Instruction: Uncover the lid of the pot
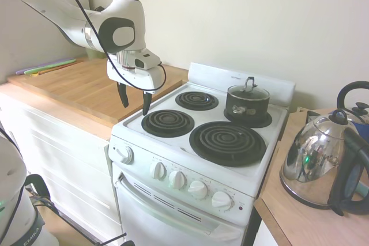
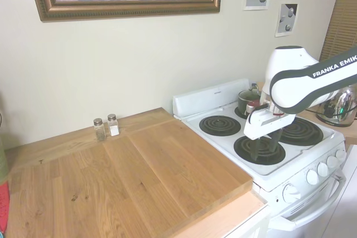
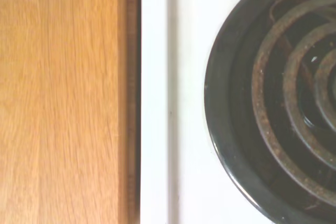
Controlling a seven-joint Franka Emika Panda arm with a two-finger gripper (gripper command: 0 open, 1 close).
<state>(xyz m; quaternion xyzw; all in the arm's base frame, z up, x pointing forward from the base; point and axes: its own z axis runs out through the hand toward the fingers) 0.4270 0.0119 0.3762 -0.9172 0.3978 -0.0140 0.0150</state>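
Gripper [image 1: 134, 100] hangs above the stove's [image 1: 173, 142] edge next to the wooden counter [image 1: 86, 87]; fingers [image 1: 123, 94] spread apart, pointing down, nothing between them; small coil burner [image 1: 168, 123] lies just beside and below the fingertips; pot [image 1: 247, 103] sits on the rear burner well apart from the fingers, across the stovetop; lid [image 1: 248, 90] rests closed on the pot, loop handle upright; steel kettle [image 1: 314, 159] stands further beyond on the far counter; wrist view shows the counter edge and burner [image 3: 273, 103] rim
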